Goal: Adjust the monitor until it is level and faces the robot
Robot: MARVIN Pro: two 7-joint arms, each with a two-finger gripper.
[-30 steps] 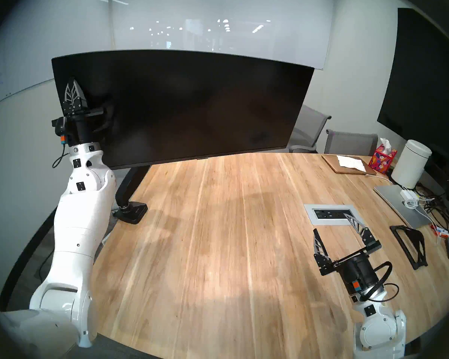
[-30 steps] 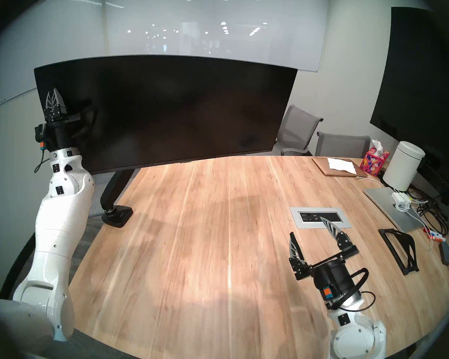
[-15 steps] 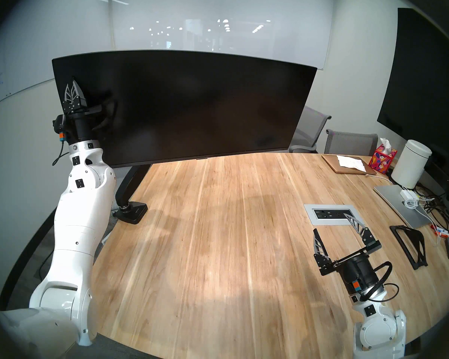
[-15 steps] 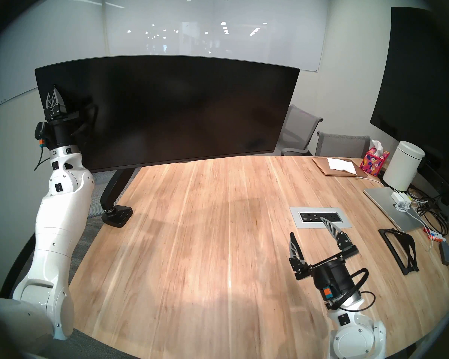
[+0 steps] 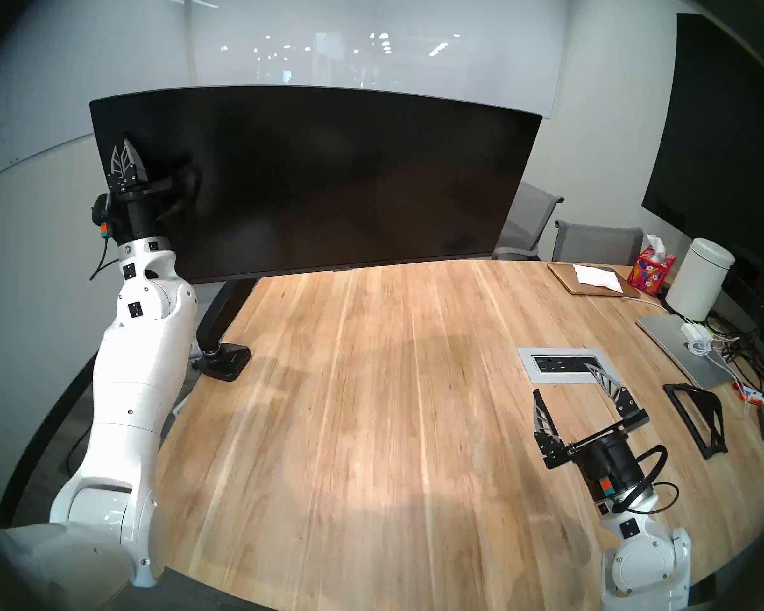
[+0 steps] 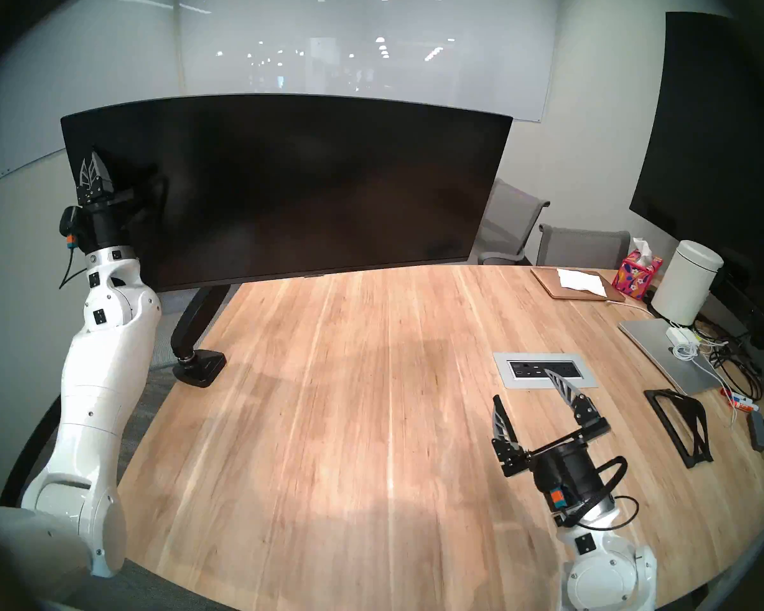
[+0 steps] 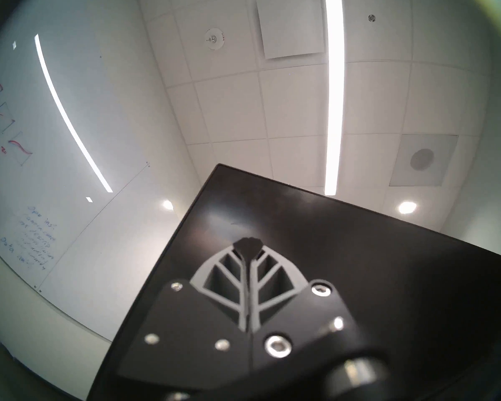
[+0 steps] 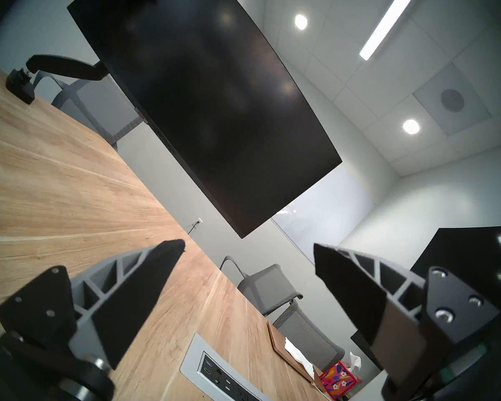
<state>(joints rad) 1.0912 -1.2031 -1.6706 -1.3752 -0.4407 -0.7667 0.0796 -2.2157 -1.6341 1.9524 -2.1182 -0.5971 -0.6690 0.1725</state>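
Note:
The monitor is a very wide black screen on a black articulated arm, clamped at the table's far left edge. Its left end looks nearer to me than its right end, and its lower edge rises toward the right. My left gripper is shut with nothing in it. It points up, close against the front of the screen's left end; I cannot tell whether it touches. The left wrist view shows the closed fingers before the monitor. My right gripper hangs open over the table's right side, far from the monitor.
A power socket panel is set into the wooden table just beyond my right gripper. At the right lie a black stand, a laptop, cables, a white canister and a tissue box. A larger black screen hangs on the right wall.
The monitor has swung slightly: its right edge sits further right and the screen looks wider. My left wrist shifted a little with it. The right arm has not moved.

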